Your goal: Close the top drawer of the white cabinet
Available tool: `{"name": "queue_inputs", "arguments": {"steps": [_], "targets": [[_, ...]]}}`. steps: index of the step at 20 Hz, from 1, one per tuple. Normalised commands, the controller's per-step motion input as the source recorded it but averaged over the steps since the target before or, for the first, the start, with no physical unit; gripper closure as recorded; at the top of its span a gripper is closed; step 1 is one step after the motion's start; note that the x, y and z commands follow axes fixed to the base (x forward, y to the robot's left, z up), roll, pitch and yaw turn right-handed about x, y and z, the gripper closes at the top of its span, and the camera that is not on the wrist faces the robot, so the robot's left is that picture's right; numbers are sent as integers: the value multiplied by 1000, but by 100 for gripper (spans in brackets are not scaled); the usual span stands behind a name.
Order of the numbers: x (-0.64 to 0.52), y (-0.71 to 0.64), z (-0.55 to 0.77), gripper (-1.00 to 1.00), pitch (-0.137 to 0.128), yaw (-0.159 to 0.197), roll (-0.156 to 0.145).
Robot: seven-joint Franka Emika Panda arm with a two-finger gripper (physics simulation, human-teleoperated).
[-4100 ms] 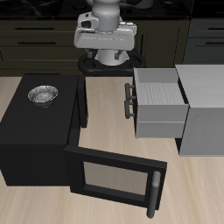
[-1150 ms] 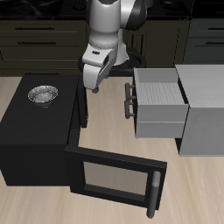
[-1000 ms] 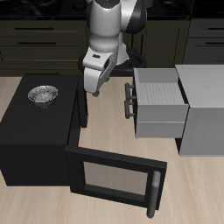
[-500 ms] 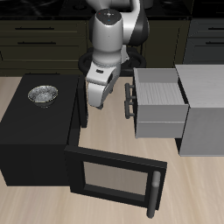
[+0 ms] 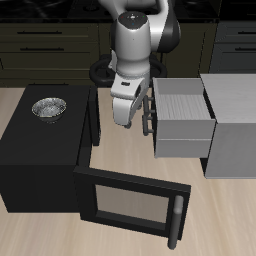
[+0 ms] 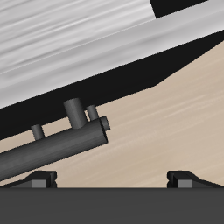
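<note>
A cabinet and a microwave stand on the table (image 5: 120,165): the white cabinet (image 5: 232,125) with its one top drawer (image 5: 182,122) pulled out toward the table's middle, and a black microwave (image 5: 40,150) bearing one metal bowl (image 5: 48,107), its one glass-paned door (image 5: 128,203) swung open near the front edge. The single gripper (image 5: 125,112) hangs tilted just beside the drawer's dark bar handle (image 6: 57,145), which sits on two posts; the wrist view shows the two fingertips (image 6: 37,179) spread wide apart and holding nothing, the handle close ahead of them but not between them.
</note>
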Motion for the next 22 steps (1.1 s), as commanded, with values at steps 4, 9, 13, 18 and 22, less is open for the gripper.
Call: {"name": "queue_inputs", "arguments": {"steps": [4,9,13,18,22], "targets": [[23,374,28,-100,-1,10,71],[42,378,30,-100,-22,-3,66],[68,328,-6,-100,-16,10,54],[77,260,-37,-100,-8,9,57],[81,255,-30,-100,-44,13,49]]}}
